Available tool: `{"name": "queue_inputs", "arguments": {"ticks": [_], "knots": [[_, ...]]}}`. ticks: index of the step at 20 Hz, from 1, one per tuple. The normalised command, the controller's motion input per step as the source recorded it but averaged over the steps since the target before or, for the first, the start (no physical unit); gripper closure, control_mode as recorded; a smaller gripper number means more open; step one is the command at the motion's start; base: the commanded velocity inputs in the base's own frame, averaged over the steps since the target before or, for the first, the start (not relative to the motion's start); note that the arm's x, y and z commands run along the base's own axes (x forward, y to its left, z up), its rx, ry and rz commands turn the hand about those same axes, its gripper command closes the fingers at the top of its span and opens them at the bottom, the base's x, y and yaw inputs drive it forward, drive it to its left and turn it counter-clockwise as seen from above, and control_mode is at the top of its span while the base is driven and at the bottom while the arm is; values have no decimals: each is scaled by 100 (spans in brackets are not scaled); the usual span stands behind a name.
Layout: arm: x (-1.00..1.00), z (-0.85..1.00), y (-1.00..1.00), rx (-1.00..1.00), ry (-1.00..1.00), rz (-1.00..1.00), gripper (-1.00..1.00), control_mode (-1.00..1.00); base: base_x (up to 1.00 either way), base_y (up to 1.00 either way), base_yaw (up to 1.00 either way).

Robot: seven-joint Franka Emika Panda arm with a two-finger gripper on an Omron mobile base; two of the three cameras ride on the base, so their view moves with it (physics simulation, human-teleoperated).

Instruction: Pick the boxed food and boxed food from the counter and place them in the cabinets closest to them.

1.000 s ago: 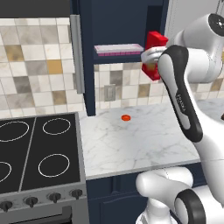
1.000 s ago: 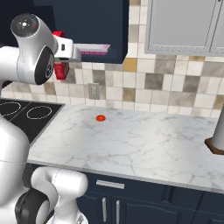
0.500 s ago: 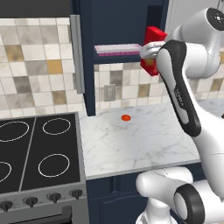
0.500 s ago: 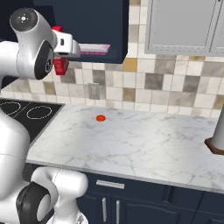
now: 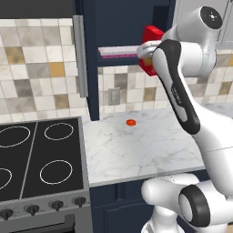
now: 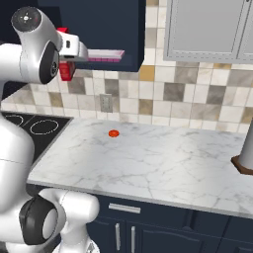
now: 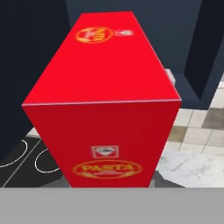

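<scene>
Red pasta box (image 7: pixel 105 105) is clamped in the gripper (image 5: pixel 148 57), raised to the height of the navy wall cabinet (image 5: pixel 123 22) and just at its open front. In the hand view the box points into the dark cabinet interior, so my read is we're mid-placement of the first box: carry done, insert pending.

Next move, as I judge it: push forward until the box is over the cabinet floor, lower, then release. Clearance matters, since a flat pink-edged tray or pack (image 5: pixel 120 51) already sits on that bottom shelf right beside the box.

Worktop (image 6: pixel 148 158) below carries a small red-orange dot (image 6: pixel 113 133), identity unclear.

Hard to make out:
- Fingertips are hidden behind the box in the hand view and by the arm in both base views, so grip contact is inferred.
- Cabinet depth is too dark to judge.
- Brown-based grey thing (image 6: pixel 244 158) is cut off at the right edge of the right base view.
</scene>
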Motion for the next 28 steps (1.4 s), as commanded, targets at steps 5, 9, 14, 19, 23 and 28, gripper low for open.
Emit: {"name": "queue_inputs", "arguments": {"ticks": [5,9,14,19,23,28], "knots": [[24,0,16,0,0,0,100,-100,0,0,0],[25,0,7,0,0,0,100,-100,0,0,0],[31,2,1,0,0,0,100,-100,0,0,0],[32,1,0,0,0,0,100,-100,0,0,0],[33,1,0,0,0,0,100,-100,0,0,0],[32,0,0,0,0,0,100,-100,0,0,0]]}}
